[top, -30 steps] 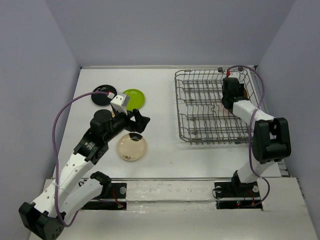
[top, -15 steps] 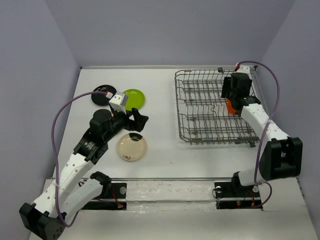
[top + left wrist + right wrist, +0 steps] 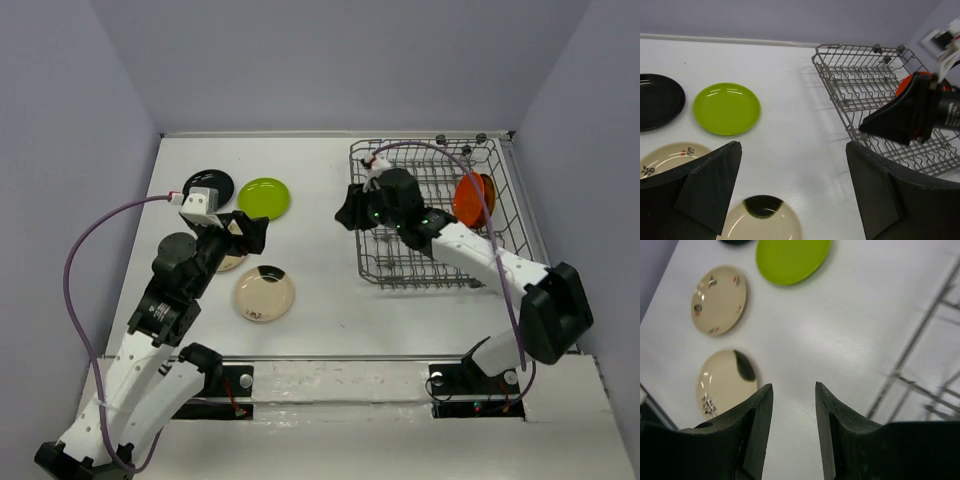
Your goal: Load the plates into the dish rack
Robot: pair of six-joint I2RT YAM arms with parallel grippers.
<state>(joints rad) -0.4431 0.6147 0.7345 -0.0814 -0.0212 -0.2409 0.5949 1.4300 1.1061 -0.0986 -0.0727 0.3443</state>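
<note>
At the far left of the counter (image 3: 320,300) lies the black plate (image 3: 208,186), flat, with the lime green plate (image 3: 264,198) just beside it to the right. The left hand (image 3: 252,232) hangs above this group, its jaws spread wide and empty. Below it a patterned cream plate (image 3: 667,157) is half covered by the arm in the top view, and nearer the bases sits the cream plate with the dark patch (image 3: 264,293). All four lie face up and apart from one another — none stacked.

Further right, the right hand (image 3: 350,212) reaches past the left rim of the dish rack (image 3: 430,250) toward the plates, its jaws a narrow gap apart and holding nothing. An orange plate (image 3: 472,199) and a browner one behind it stand on edge among the tines at the rack's right side.

The plates look stiff, glazed and light, so they are likely slick and easy to chip. Lying flat, each offers only its raised rim — I would pinch across the lip on the side nearest a hand, tilt the plate up off the counter, and carry it edge-on so it slides between the tines rather than knocking them.
</note>
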